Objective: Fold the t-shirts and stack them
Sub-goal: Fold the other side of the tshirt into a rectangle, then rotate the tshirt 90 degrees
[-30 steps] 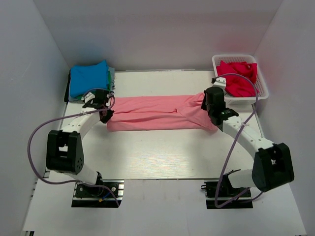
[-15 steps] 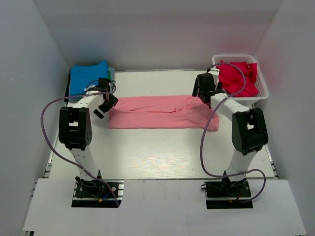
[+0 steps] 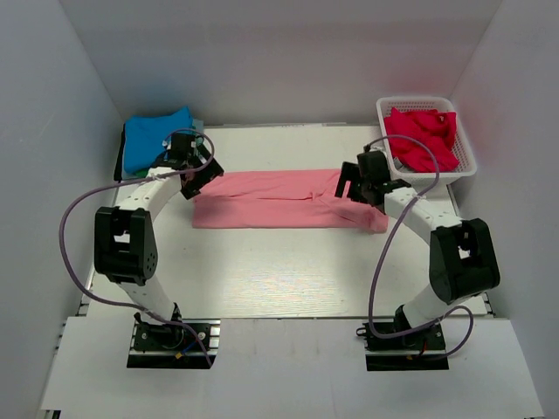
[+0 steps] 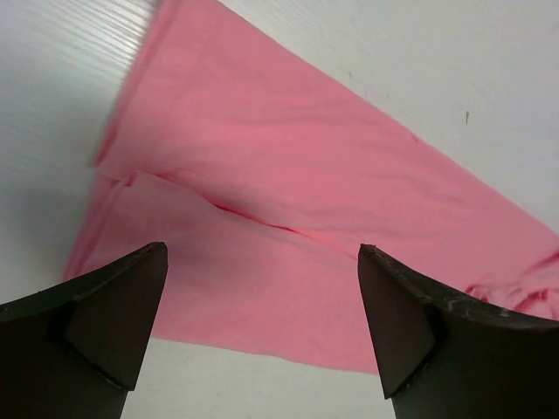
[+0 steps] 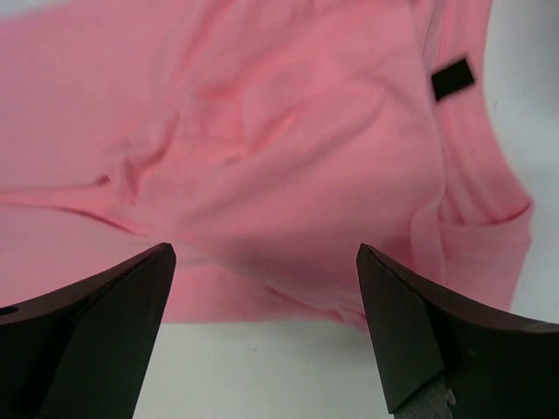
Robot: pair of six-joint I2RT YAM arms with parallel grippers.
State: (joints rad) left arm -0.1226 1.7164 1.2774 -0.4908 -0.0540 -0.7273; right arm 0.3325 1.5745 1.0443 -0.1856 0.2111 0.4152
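Left gripper (image 4: 260,301) is seen spread wide in its wrist view, with nothing held between the fingers. The salmon pink t-shirt (image 4: 288,201) lies flat just below and ahead of it, and a folded-over layer with a crease is seen toward the left finger. Right gripper (image 5: 265,305) is likewise spread wide and empty, with the same shirt's bunched end directly beneath it. A small black label (image 5: 452,78) is shown on the cloth ahead of the right finger and is not made out from overhead.

The rest is shown only in the top view. The pink shirt is laid out as a long strip on the table (image 3: 279,279), running from one gripper to the other. A folded blue t-shirt (image 3: 155,141) is seen just behind and outboard of the left gripper. A crimson red t-shirt (image 3: 421,138) is heaped in the white basket (image 3: 465,168) behind and outboard of the right gripper. The fingers do not touch the cloth.
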